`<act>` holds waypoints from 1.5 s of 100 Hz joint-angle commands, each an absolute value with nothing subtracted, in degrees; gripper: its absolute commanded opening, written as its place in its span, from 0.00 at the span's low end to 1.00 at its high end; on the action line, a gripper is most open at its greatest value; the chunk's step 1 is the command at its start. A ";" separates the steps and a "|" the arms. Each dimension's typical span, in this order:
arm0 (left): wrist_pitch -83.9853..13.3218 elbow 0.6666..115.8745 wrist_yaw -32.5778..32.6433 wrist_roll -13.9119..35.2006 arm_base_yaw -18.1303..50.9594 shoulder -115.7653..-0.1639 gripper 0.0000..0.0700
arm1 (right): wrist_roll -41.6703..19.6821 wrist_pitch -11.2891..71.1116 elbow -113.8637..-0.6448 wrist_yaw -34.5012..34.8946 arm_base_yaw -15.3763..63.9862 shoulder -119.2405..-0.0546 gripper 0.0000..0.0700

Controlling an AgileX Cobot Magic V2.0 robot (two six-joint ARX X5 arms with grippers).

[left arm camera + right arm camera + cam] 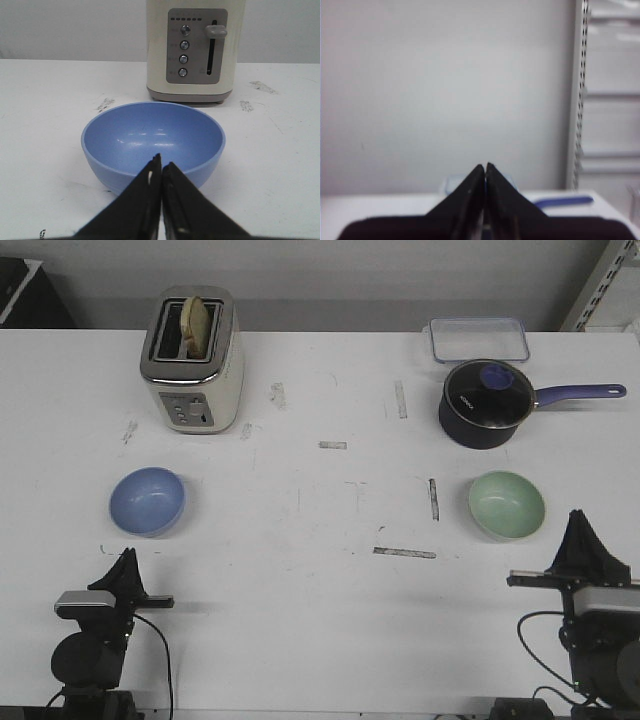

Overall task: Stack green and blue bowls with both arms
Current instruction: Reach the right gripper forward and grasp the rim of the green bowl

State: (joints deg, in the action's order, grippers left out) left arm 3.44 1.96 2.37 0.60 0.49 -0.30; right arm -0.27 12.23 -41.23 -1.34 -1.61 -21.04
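Blue bowl [153, 144] sits just ahead of left gripper [161, 167], green bowl [507, 504] near right gripper [485, 170]; both jaws together. Part them first, then pinch one rim each

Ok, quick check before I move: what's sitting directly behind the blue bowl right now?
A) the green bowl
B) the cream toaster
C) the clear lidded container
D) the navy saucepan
B: the cream toaster stands behind the blue bowl on the left, and the left wrist view shows its control panel just past the bowl.
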 commanded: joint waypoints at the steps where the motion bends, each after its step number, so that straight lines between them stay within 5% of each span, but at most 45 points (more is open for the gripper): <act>1: 4.32 0.78 2.09 0.71 0.43 -0.19 0.00 | 0.08 16.88 -48.58 -1.48 -1.74 -27.92 0.03; 7: 4.32 0.78 2.09 0.71 0.45 -0.19 0.00 | 0.12 21.47 -54.08 -1.43 -1.74 -33.67 0.11; 19: 4.32 0.78 2.09 0.71 0.45 -0.19 0.00 | 0.67 31.03 -63.53 -1.28 -1.76 -44.05 0.55; 27: 4.32 0.78 2.09 0.71 0.45 -0.19 0.00 | 1.85 36.69 -67.88 -1.30 -1.96 -50.33 0.70; 56: 4.32 0.78 2.07 0.73 0.45 -0.19 0.00 | 9.39 48.01 -70.43 -0.86 -7.29 -67.44 0.71; 81: 4.32 0.78 2.07 0.73 0.45 -0.19 0.00 | 12.05 48.62 -70.41 1.19 -13.98 -79.50 0.71; 114: 4.32 0.78 2.04 0.73 0.45 -0.19 0.00 | 12.05 43.13 -70.37 6.28 -16.84 -91.72 0.61; 122: 4.32 0.78 2.04 0.73 0.45 -0.19 0.00 | 12.05 42.57 -70.37 6.24 -16.84 -93.23 0.49; 142: 4.36 0.78 2.04 0.73 0.45 -0.19 0.00 | 12.05 42.11 -70.37 6.22 -16.84 -93.80 0.02; 150: 4.36 0.78 2.04 0.73 0.45 -0.19 0.00 | 12.08 41.95 -70.39 6.20 -16.84 -93.80 0.00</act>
State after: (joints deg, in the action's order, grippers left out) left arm 3.44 1.96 2.37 0.60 0.49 -0.30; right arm 11.79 42.41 -69.69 6.04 -16.62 -92.77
